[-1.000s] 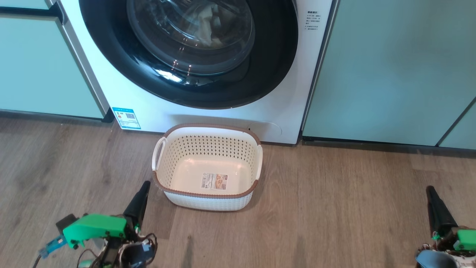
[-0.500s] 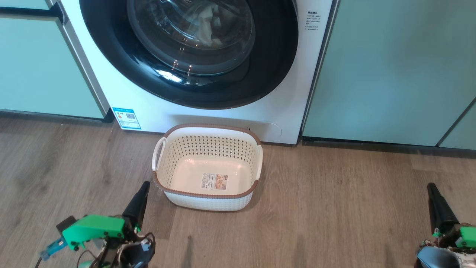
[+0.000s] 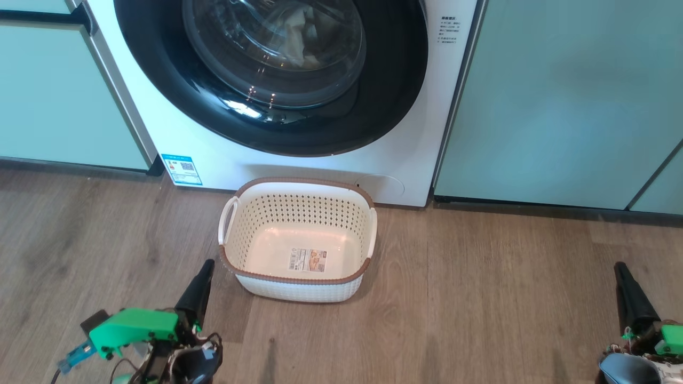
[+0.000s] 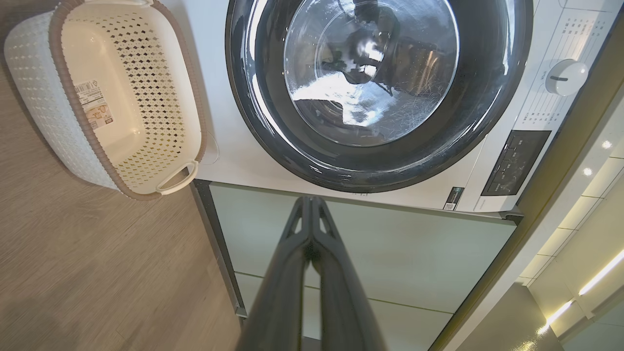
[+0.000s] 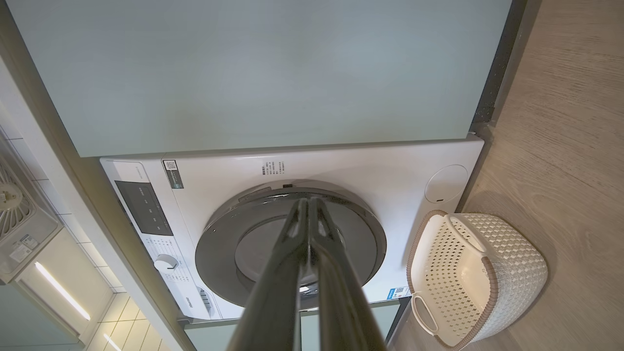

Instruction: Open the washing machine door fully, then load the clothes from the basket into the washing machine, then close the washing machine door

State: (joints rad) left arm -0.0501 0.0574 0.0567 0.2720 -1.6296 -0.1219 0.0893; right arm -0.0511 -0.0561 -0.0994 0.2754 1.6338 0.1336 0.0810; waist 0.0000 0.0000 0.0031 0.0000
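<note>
The left gripper (image 3: 205, 268) hovers high above the floor (image 3: 453, 298), just left of the basket (image 3: 294, 290). In its wrist view, its fingers (image 4: 292, 273) are pressed together on nothing. Behind, the machine (image 3: 213, 154) stands with its door (image 3: 160, 85) shut. The head view gives the blue label (image 3: 181, 169) and the clothes (image 3: 294, 37) behind the glass. The left wrist view gives the dial (image 4: 565, 77) and dark panel (image 4: 516, 161). The basket's bare bottom shows its sticker (image 3: 308, 260). The right gripper (image 3: 620, 269) hangs far right, also closed and holding nothing. Since a second ago, both grippers have barely shifted, and the basket and door are unchanged.
</note>
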